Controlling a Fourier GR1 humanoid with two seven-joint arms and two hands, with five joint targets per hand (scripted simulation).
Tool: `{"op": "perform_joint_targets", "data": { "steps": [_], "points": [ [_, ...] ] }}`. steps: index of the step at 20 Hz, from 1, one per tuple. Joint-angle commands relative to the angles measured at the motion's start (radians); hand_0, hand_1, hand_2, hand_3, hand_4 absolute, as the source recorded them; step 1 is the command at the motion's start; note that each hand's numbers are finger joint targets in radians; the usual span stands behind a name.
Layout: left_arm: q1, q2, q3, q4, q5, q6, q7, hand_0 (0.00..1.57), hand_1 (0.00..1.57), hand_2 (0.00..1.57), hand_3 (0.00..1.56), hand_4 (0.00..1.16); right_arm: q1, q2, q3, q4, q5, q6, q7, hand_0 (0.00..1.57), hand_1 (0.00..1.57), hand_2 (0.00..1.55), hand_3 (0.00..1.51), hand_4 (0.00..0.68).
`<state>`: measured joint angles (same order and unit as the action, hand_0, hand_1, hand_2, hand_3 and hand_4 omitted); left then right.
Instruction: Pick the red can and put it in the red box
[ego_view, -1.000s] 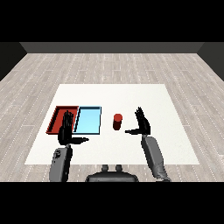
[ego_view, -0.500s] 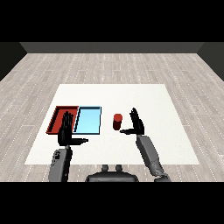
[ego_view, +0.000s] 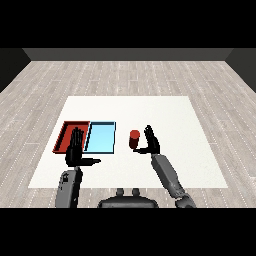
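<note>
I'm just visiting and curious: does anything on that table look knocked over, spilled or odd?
Nothing stands out. The red can stands upright on the white table, the red tray and light blue tray lie neatly side by side, and the right robot hand is open beside the can.

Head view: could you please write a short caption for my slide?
Right hand, open, beside the upright red can; red tray at far left.
</note>
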<state>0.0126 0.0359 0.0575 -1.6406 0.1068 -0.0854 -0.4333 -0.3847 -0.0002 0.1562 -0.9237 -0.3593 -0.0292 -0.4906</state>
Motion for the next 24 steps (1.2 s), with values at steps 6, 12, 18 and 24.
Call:
{"op": "perform_joint_targets", "data": {
  "steps": [6, 12, 18, 24],
  "points": [
    [-0.033, -0.012, 0.002, 0.052, 0.007, -0.002, -0.032, 0.00, 0.00, 0.00, 0.00, 0.00, -0.100, 0.000, 0.053, 0.126, -0.083, -0.029, -0.041, 0.00, 0.00, 0.00, 0.00, 0.000],
    [0.003, 0.031, 0.027, -0.022, 0.046, -0.049, 0.013, 0.00, 0.00, 0.00, 0.00, 0.00, -0.138, 0.000, 0.069, 0.248, -0.126, -0.010, -0.103, 0.00, 0.00, 0.00, 0.00, 0.000],
    [-0.020, 0.001, 0.002, 0.001, 0.006, -0.010, -0.007, 0.00, 0.00, 0.00, 0.00, 0.00, -0.232, 0.000, 0.094, 0.336, -0.202, -0.051, -0.088, 0.00, 0.00, 0.00, 0.00, 0.000],
    [-0.018, 0.037, 0.046, 0.100, 0.048, -0.070, -0.077, 0.00, 0.00, 0.00, 0.00, 0.00, -0.209, 0.000, 0.193, 0.356, -0.263, -0.072, -0.164, 0.00, 0.00, 0.00, 0.00, 0.000]
  ]
}}
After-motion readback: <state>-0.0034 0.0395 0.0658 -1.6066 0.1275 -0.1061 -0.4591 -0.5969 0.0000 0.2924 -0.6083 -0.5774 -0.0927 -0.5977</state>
